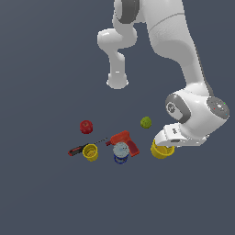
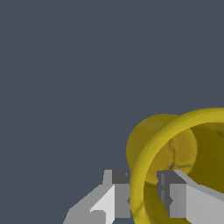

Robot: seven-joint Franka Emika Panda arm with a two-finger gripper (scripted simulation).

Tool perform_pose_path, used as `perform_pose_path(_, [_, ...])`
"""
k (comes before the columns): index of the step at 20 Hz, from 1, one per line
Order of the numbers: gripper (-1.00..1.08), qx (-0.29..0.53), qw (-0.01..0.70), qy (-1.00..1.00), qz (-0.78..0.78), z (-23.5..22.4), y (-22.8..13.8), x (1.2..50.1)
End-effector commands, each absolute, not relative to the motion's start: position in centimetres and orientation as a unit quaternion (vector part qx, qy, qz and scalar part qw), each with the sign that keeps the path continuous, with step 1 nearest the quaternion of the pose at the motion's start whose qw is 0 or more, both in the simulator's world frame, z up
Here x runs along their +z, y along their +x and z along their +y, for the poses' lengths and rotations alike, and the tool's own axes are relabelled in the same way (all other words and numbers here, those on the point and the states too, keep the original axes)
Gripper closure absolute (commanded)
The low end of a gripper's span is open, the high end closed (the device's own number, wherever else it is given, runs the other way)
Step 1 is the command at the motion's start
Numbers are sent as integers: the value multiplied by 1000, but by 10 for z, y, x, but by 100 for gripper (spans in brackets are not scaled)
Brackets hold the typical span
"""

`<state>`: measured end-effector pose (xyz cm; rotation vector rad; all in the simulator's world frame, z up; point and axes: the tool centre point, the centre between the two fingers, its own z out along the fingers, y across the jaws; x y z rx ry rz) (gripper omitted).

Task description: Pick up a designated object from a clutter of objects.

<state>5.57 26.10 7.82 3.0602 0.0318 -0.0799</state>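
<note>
end effector (image 2: 143, 194) | astride rim | larger yellow cup (image 2: 175, 148) | unlabelled

A plain dark grey floor (image 1: 41, 193) carries a red ball (image 1: 86, 126), green ball (image 1: 146, 122), red drill (image 1: 125, 141), screwdriver (image 1: 77, 149), can (image 1: 120, 152), small yellow cup (image 1: 90, 152) and larger yellow cup (image 1: 161, 151)

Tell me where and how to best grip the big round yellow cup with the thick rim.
Grip the big yellow cup by its rim wall, coming from above its open mouth, one finger inside and the other outside. The wide body looks too broad to span, and the wrist view shows the gripper straddling the rim this way.
</note>
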Motion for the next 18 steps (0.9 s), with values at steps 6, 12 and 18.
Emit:
perform_pose_path(6, [108, -24, 39, 999, 10, 254, 51, 117])
perform_pose_path(12, [108, -24, 40, 999, 11, 244, 42, 171])
perform_pose_path(18, [108, -24, 40, 999, 11, 230, 30, 241])
